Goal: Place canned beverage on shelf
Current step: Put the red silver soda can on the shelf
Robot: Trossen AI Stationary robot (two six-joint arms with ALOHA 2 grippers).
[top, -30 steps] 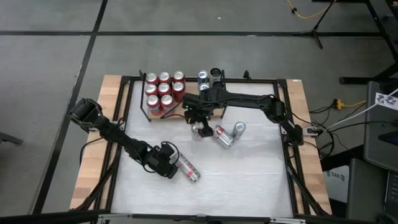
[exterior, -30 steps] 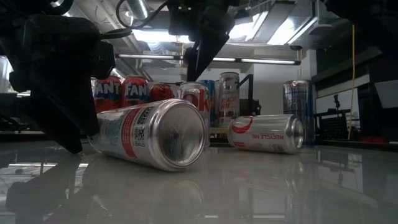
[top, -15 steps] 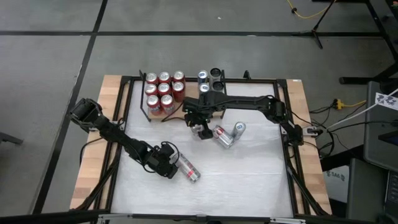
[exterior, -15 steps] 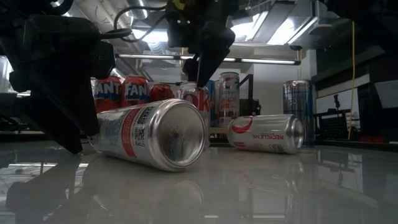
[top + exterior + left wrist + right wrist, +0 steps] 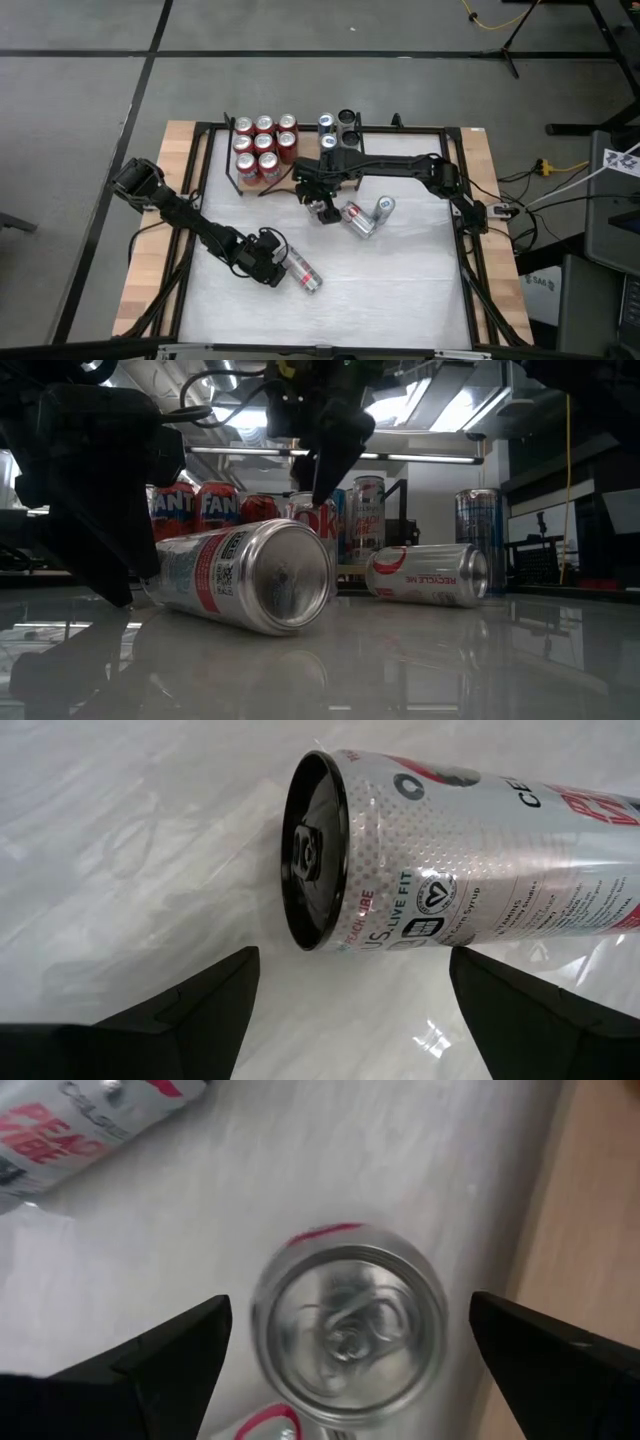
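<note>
Approach is the step in hand: the right gripper [image 5: 322, 208], fingers wide and holding nothing, hangs over an upright can [image 5: 350, 1332] just in front of the right half of the far-left shelf [image 5: 249, 185], and must next lower and close, while the left gripper [image 5: 277, 268], open and empty, faces a toppled can [image 5: 303, 272] nearer.

The room has a grey floor [image 5: 90, 60] crossed by dark lines, with a yellow cable [image 5: 490, 18] lying at the far right. From table height, bright ceiling lights [image 5: 455, 405] and pipes [image 5: 400, 457] show overhead, and dark equipment [image 5: 560, 510] stands at the right.
</note>
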